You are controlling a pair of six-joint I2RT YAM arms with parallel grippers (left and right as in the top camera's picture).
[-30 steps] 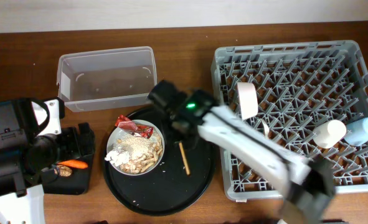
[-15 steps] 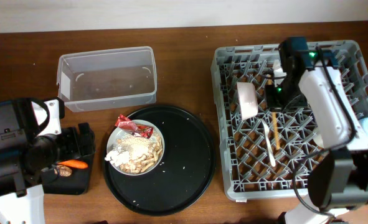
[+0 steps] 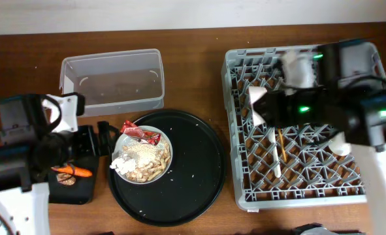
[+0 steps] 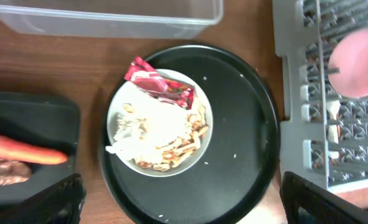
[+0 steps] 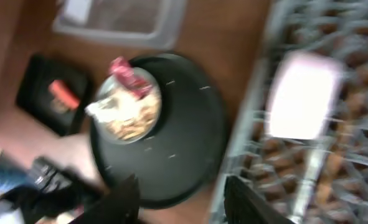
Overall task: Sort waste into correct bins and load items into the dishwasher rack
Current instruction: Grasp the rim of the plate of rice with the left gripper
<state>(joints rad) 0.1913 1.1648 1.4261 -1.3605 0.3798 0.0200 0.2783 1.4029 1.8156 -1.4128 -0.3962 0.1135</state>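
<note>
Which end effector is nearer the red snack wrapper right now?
Left. The left end effector sits just beside the plate holding the red wrapper; the right end effector is over the dishwasher rack.

Red wrapper point(image 3: 140, 132), orange carrot point(image 3: 75, 172), grey rack point(image 3: 297, 199), black round tray point(image 3: 193, 176), clear tub point(image 3: 113, 104), brown wooden table point(image 3: 193, 46)

This is looking like a robotics lab bench set up as a kitchen clean-up station. A brown wooden table point(image 3: 199, 39) is standing against a bare pale wall point(image 3: 179, 13), and the left arm point(image 3: 16, 163) and right arm point(image 3: 375, 124) are reaching over it. Just ahead of the left pincer point(image 4: 180, 190) a round black tray point(image 4: 246, 124) is carrying a plate point(image 4: 113, 115) of food scraps. A clear plastic tub point(image 4: 109, 25) is sitting beyond it, and a grey dishwasher rack point(image 4: 296, 124) is lying to the pincer's right.
</note>
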